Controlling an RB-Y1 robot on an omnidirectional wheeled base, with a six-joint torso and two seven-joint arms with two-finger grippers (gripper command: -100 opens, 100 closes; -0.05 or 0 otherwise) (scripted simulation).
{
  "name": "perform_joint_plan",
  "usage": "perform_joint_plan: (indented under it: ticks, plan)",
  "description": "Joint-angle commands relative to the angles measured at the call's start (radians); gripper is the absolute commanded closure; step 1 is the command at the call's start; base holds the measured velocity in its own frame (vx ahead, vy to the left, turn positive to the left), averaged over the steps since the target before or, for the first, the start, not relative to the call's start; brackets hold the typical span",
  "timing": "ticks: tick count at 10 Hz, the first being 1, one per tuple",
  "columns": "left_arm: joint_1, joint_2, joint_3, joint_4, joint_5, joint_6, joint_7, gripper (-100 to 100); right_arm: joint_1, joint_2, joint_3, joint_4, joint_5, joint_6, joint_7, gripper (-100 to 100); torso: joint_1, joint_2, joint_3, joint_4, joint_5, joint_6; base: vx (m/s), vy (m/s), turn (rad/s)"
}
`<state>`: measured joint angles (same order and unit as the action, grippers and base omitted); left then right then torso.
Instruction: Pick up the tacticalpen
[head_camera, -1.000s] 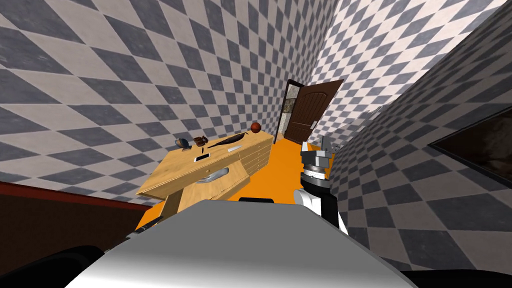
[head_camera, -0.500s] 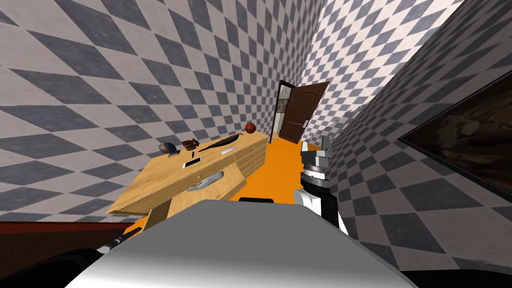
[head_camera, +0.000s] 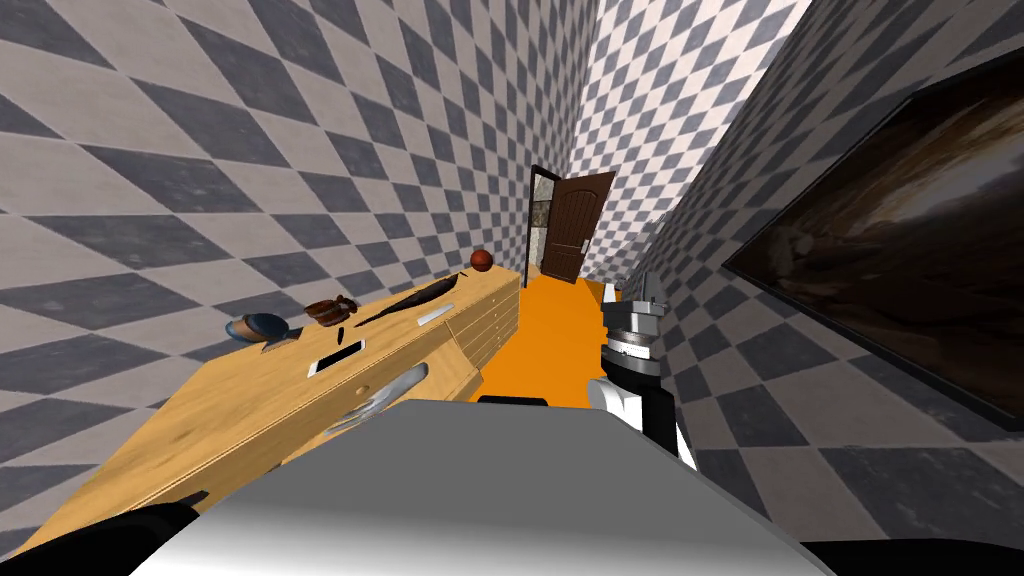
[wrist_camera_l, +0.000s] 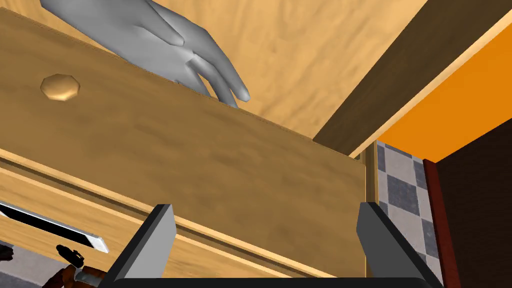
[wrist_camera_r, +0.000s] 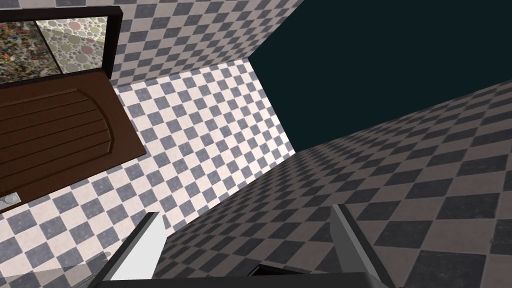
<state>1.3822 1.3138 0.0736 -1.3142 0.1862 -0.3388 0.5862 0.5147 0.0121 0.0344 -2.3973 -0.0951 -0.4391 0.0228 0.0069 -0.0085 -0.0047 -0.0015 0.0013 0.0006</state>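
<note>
The tactical pen (head_camera: 339, 335) is a short black stick lying on the wooden dresser top (head_camera: 230, 400), between a brown glove (head_camera: 330, 309) and a white-edged phone (head_camera: 336, 357). In the left wrist view the pen (wrist_camera_l: 70, 254) lies just beyond the phone (wrist_camera_l: 47, 227), off to the side of my left gripper (wrist_camera_l: 265, 240). That gripper is open and empty, and faces a closed drawer's front (wrist_camera_l: 200, 160) with its round knob (wrist_camera_l: 60, 87). My right gripper (head_camera: 632, 300) is raised over the orange floor by the right wall, open (wrist_camera_r: 245, 240) and empty.
A grey hand-shaped object lies inside the open drawer. A bluish round object lies on the near side of the brown glove; farther along the top lie a long black object (head_camera: 410, 295), a grey strip (head_camera: 435, 315) and a reddish ball (head_camera: 481, 260). An open brown door (head_camera: 568, 235) ends the narrow orange floor (head_camera: 545, 330).
I have turned and moved closer to the dresser, which now runs along my left and reaches the picture's bottom corner. The right arm keeps its pose.
</note>
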Motion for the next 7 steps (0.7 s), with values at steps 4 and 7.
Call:
perform_joint_plan:
  ticks: [4,7]
  plan:
    - [0.045,0.096,-0.002,0.088,-0.006,-0.022,0.034,-100,0.0,0.0,0.0,0.0,0.0,0.0,0.0,0,0.006,-0.004,-0.003,-0.001,0.002,0.0,0.185,0.148,-0.383]
    - [0.03,0.12,-0.025,0.103,-0.015,-0.039,0.047,-100,0.0,0.0,0.0,0.0,0.0,0.0,0.0,0,0.008,-0.004,-0.002,-0.001,0.002,-0.001,0.163,0.209,-0.258]
